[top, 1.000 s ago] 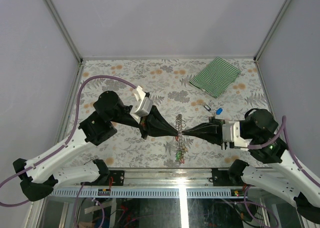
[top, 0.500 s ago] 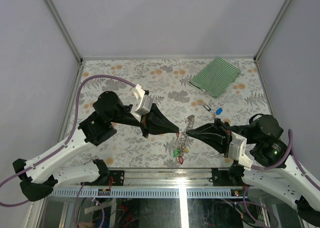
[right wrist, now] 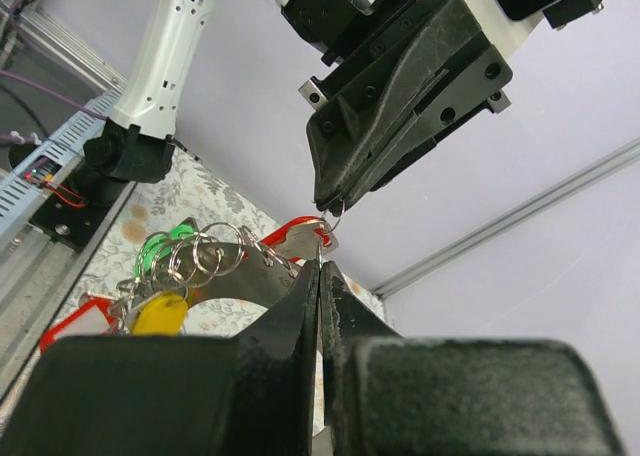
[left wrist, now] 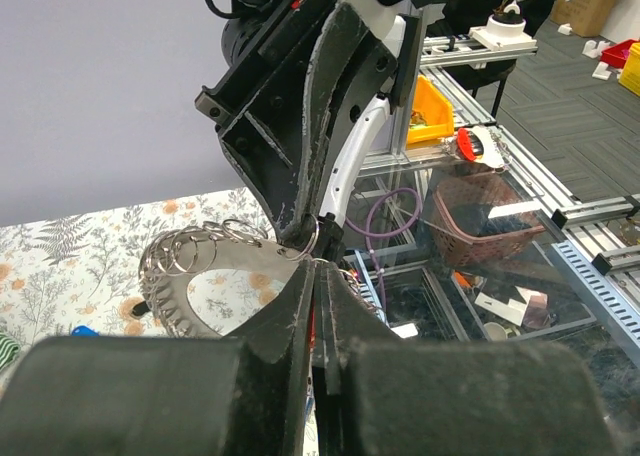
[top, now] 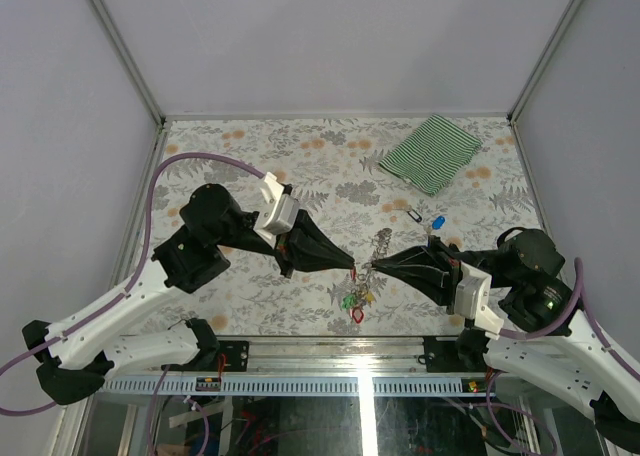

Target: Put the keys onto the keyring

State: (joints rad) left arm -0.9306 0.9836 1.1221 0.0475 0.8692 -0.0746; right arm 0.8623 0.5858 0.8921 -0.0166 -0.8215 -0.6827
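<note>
left gripper [top: 351, 265] clamped, looks like on the small ring of a red-tagged key [right wrist: 298, 226]; large grey coiled metal keyring [top: 380, 244] held up between both tips, green/yellow/red tagged keys [top: 355, 298] dangling off it; right gripper [top: 372, 267] pinched shut on the keyring's rim; small blue-tagged key [top: 438, 222] lies loose further right

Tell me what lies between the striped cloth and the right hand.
A blue-tagged key and a dark-tagged key lie loose there, shown in the top view.
</note>
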